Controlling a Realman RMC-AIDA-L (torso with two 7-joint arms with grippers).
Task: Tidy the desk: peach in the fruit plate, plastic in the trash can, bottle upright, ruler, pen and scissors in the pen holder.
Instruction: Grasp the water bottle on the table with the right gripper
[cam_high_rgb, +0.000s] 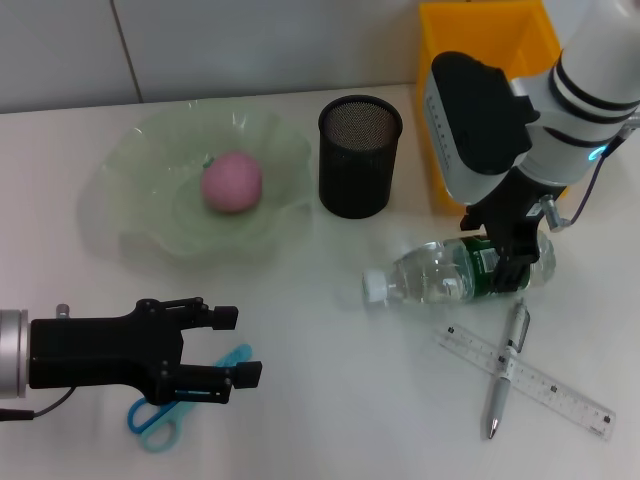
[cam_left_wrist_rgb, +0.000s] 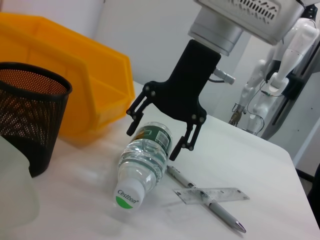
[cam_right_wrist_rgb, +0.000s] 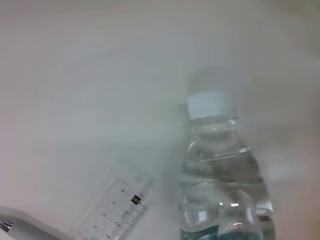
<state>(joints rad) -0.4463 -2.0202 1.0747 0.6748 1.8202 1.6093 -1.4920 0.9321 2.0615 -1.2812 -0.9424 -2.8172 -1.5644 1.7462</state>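
Left to right, quickly: lower left of the head view, the left hand (cam_high_rgb: 228, 346) hovers with fingers apart, holding nothing, above the blue scissors (cam_high_rgb: 165, 412) lying flat on the desk (cam_high_rgb: 330, 420). Upper left, the peach (cam_high_rgb: 232, 182) already sits in the green fruit plate (cam_high_rgb: 120, 225). Centre top, the black mesh pen holder (cam_high_rgb: 359, 156) stands upright with nothing showing inside, and the yellow bin (cam_high_rgb: 480, 45) is behind it to the right. Centre right, the bottle (cam_high_rgb: 450, 272) lies on its side, long axis running left-right across the frame, cap toward the left, base toward the right. The right hand (cam_left_wrist_rgb: 156, 134) is directly over the labelled end of the bottle, fingers spread to either side of the body and not yet closed on it; the right arm is clearly the nearer one. Lower right, the pen (cam_high_rgb: 506, 368) lies crossed over the clear ruler (cam_high_rgb: 560, 388), just below the bottle. Cap end reads "Cestbon" on a green and white sticker in the left wrist view; green label text too small to read. No plastic scrap visible.
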